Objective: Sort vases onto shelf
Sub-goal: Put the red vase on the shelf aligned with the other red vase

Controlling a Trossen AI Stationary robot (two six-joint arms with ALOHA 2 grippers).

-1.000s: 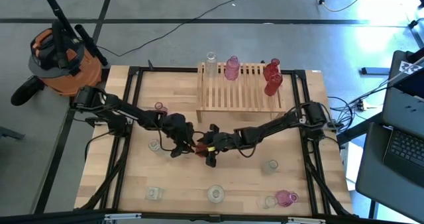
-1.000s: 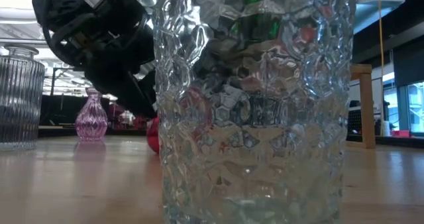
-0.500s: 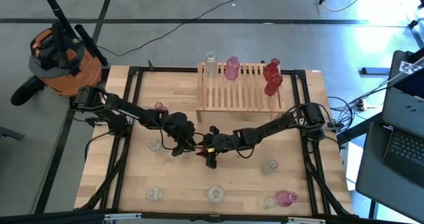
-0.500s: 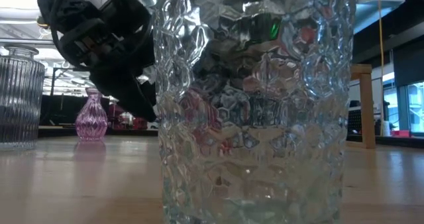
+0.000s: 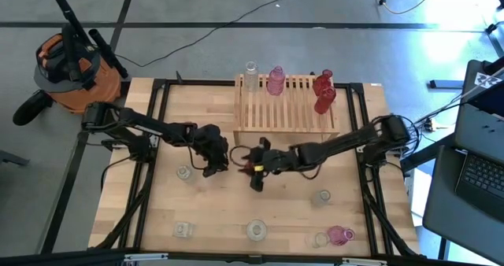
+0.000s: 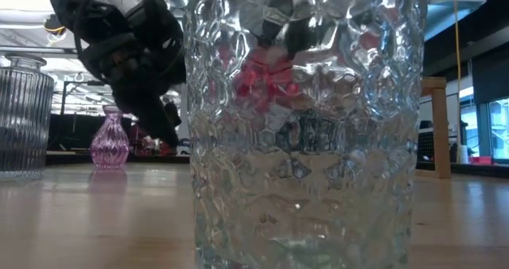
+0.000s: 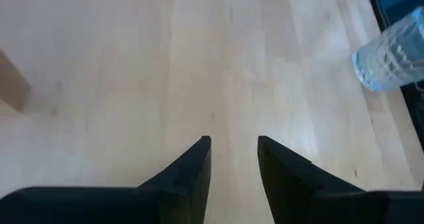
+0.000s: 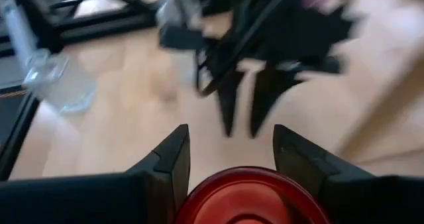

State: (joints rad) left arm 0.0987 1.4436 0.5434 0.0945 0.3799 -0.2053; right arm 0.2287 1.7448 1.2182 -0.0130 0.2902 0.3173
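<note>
Now the two grippers, which a second ago met nose to nose over the middle of the table (image 5: pixel 157 211), have drawn apart. My right gripper (image 8: pixel 232 144) has come away with the red vase (image 8: pixel 252 197) clamped between its fingers. My left gripper (image 7: pixel 233 151) has backed off toward its own side, its fingers a little apart with only bare wood between them. I take that as a finished handover, so the red vase is mine to carry to the shelf (image 5: pixel 287 112). From above the vase is only a red speck at my fingers, so I can't tell how squarely it sits.

Two red vases (image 5: pixel 323 91) already fill the shelf's right end, with a pink one (image 5: pixel 276 81) and a clear one (image 5: pixel 251 73) farther left. The shelf's front edge lies between me and that red group. Loose clear vases (image 5: pixel 323 196) stand nearer the front.
</note>
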